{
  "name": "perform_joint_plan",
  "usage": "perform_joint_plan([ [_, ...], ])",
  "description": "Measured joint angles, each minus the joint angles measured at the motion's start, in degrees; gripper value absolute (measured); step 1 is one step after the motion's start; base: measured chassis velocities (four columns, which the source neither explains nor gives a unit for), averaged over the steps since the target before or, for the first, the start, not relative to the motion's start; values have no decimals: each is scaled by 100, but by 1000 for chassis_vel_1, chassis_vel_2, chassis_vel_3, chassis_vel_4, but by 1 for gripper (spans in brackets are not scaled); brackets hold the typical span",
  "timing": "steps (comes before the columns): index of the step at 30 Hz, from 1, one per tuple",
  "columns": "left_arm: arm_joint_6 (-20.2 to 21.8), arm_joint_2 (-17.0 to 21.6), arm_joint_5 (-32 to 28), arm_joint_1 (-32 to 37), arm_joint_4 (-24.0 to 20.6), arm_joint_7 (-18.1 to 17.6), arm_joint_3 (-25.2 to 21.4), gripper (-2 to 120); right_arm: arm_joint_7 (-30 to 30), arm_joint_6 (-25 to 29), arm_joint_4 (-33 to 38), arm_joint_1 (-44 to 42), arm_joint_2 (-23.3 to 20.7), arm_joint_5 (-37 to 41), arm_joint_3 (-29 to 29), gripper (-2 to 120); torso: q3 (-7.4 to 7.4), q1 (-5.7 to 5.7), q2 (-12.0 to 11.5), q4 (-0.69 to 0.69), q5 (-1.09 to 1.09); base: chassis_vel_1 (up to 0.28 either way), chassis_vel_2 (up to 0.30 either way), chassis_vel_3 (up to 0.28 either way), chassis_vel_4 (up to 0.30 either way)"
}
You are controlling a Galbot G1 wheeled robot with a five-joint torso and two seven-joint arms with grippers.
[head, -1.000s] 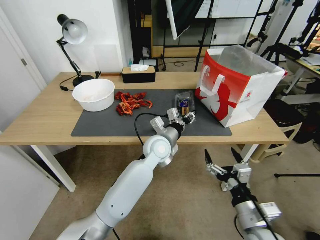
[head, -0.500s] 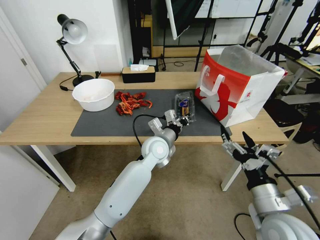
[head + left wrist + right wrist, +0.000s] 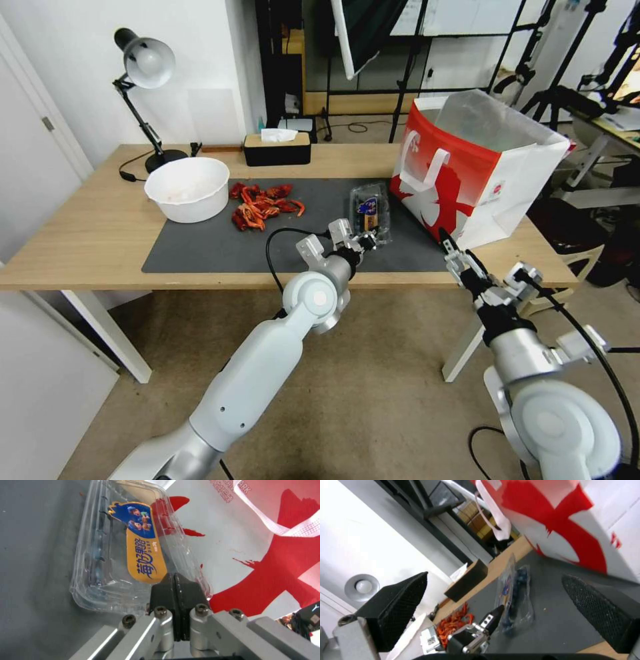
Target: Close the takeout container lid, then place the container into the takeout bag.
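The clear takeout container lies on the grey mat, just left of the red-and-white takeout bag. Its lid, with a blue and orange label, is tilted up off the base. My left gripper is at the container's near end, its black fingers pressed together on the lid's rim. My right gripper hovers open over the table's front edge beside the bag, and it faces the container and the left gripper.
A white bowl and a pile of red crayfish sit at the mat's left. A black tissue box and a desk lamp stand at the back. The mat is bare in front.
My left gripper has shut at the container's near end. The right arm has risen from in front of the table to its front edge near the bag.
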Motion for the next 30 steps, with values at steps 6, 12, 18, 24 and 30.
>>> perform_joint_plan([
  [6,-7,-3,-10,0,28,12,-3,0,289,-144,-363,441,-200,251,-148,100,0,0,0,0,-1,0,0,0,0],
  [12,-14,-30,-13,1,53,15,-3,0,609,-289,-780,1054,-475,467,-357,100,0,0,0,0,0,0,0,0,0],
  [18,-20,-54,-12,1,70,13,-8,0,834,-416,-1039,1514,-714,584,-524,100,0,0,0,0,0,0,0,0,0],
  [24,-26,-65,-9,17,77,8,-18,0,1148,-584,-1358,2049,-1028,721,-789,100,0,0,0,0,-1,0,0,0,0],
  [30,-29,-63,-4,30,78,2,-25,0,1335,-684,-1597,2334,-1154,769,-970,100,0,1,1,0,0,0,0,0,0],
])
